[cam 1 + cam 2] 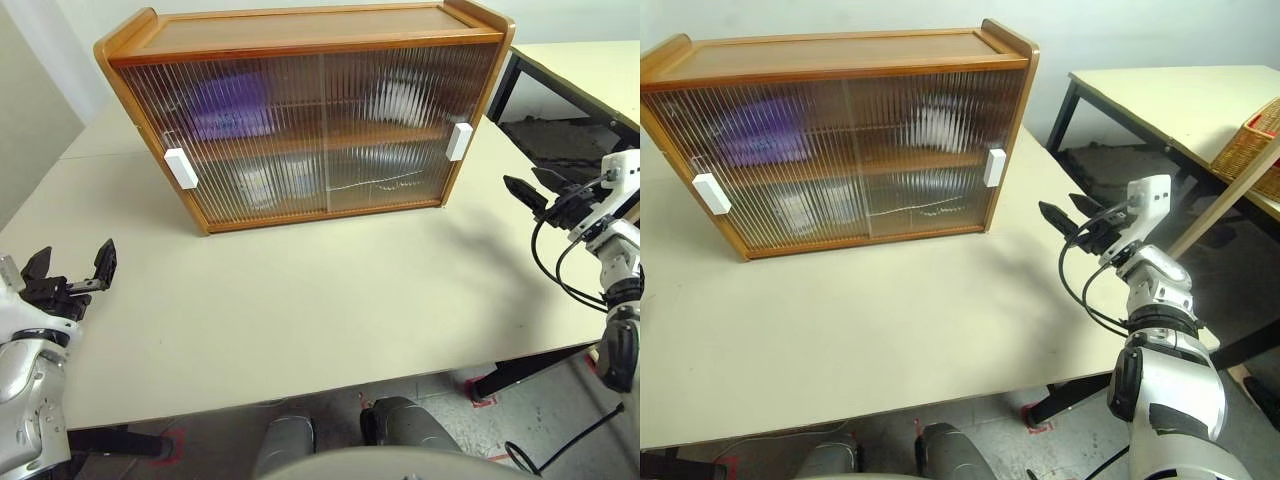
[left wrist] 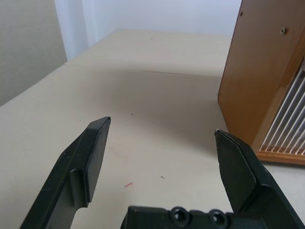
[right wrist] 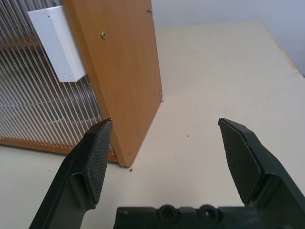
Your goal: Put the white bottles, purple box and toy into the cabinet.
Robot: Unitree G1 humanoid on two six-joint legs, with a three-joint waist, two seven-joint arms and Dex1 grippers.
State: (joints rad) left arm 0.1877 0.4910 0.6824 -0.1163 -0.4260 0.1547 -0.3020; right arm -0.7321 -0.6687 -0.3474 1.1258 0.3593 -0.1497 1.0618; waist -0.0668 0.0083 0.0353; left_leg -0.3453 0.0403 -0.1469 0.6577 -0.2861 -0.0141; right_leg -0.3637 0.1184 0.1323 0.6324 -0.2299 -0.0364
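The cabinet stands at the back of the table with both ribbed sliding doors shut. Through the left door a blurred purple box shows on the upper shelf. A pale, bluish blur on the lower shelf looks like a white bottle. A white blur sits behind the upper right door; I cannot tell whether it is a bottle or the toy. My left gripper hangs open over the table's left edge, short of the cabinet's left end. My right gripper is open and empty, just off the cabinet's right side near its white handle.
The table stretches bare in front of the cabinet to its near edge. A white handle marks the left door. A second table stands to the right with a wicker basket on it, across a gap of floor.
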